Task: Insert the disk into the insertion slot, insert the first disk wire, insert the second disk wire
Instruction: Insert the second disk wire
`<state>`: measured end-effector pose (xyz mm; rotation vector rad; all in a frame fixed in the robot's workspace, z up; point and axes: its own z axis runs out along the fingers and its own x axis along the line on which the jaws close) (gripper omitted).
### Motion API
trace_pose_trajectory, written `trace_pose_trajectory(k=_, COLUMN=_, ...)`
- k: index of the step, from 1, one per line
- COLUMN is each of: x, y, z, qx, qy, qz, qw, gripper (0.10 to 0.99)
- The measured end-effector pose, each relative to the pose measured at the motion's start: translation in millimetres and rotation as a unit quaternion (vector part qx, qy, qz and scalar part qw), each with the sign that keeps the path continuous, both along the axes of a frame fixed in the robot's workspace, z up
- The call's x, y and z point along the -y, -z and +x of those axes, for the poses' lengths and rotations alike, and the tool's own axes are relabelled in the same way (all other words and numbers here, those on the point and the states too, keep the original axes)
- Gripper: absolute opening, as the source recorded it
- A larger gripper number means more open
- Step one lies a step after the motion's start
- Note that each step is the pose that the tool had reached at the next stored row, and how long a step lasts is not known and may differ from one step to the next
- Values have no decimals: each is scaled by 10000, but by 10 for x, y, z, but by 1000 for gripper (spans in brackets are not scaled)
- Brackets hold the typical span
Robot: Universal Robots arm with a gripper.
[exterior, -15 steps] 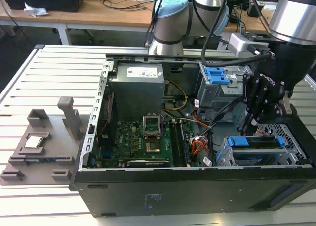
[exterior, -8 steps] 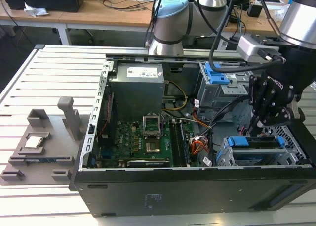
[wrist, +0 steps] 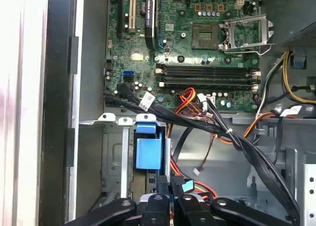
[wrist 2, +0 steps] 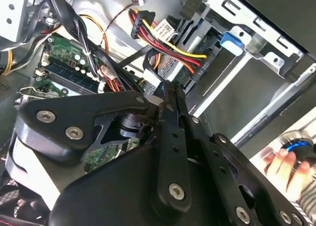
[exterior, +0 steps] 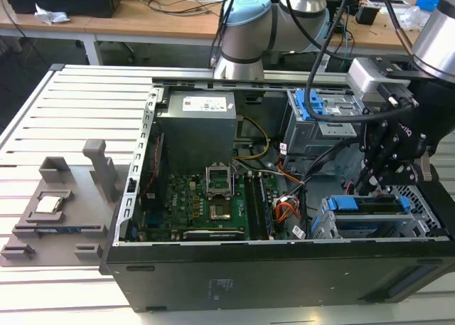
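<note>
**Gripper low beside the drive cage, disk already seated**

One arm reached into one open computer case [exterior: 128, 197] on the slatted table [exterior: 64, 104]. Its gripper [exterior: 380, 179] hung just above the drive cage [exterior: 398, 222] at the exterior view's right, near the case's front edge. One disk in its blue carrier [exterior: 370, 205] lay inside the cage's top bay, level with the metal frame. In the first wrist view the disk's blue end [wrist: 148, 154] stood directly ahead of the fingertips, close to them.

The jaws were drawn together, their tips meeting on a small dark plug [wrist: 177, 184] with a teal tab; I could not tell which cable the plug belonged to. In the second wrist view the fingers [wrist 2: 170, 105] pointed at a bundle of red, yellow and black wires [wrist 2: 168, 45].

Room was tight: a thick black cable bundle [wrist: 217, 127] crossed between the motherboard [wrist: 197, 38] and the cage, and orange wires [exterior: 286, 211] lay just beside the cage's inner edge. A second, taller cage with a blue latch [exterior: 313, 108] stood farther back. One person's hand [wrist 2: 289, 161] showed outside the case wall.
</note>
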<state>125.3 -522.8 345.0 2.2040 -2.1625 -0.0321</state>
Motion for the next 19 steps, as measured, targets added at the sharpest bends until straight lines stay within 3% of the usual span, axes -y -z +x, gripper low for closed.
trace_pose_trajectory(k=5, x=116, y=0, z=1, qx=0, qy=0, qz=72, qw=10000, gripper=141)
trace_pose_trajectory(k=13, x=150, y=0, z=62, qx=-4, qy=0, qz=296, qw=9996, gripper=141)
trace_pose_trajectory(k=15, x=194, y=1, z=76, qx=-4, qy=0, qz=308, qw=9995, gripper=141)
trace_pose_trajectory(k=19, x=212, y=4, z=88, qx=-5, qy=0, qz=319, qw=9995, gripper=141)
